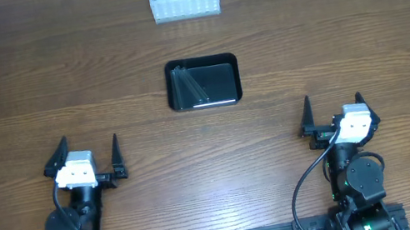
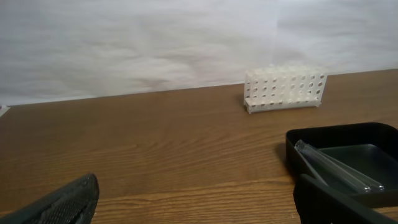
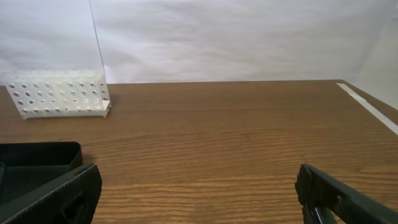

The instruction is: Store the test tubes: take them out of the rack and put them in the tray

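Observation:
A white perforated test tube rack (image 1: 185, 0) stands at the far middle of the table, also in the left wrist view (image 2: 285, 89) and the right wrist view (image 3: 59, 94); I see no tubes standing in it. The black tray (image 1: 200, 67) sits in the middle of the table, with clear test tubes (image 1: 190, 85) lying in its left part. The left wrist view shows the tubes (image 2: 333, 167) inside the tray (image 2: 311, 134). My left gripper (image 1: 92, 158) is open, near the table's front left. My right gripper (image 1: 333, 112) is open at the front right. Both hold nothing.
Bare wooden tabletop lies all around the tray and rack. A white wall or sheet stands behind the table's far edge. The table's right edge (image 3: 370, 107) shows in the right wrist view.

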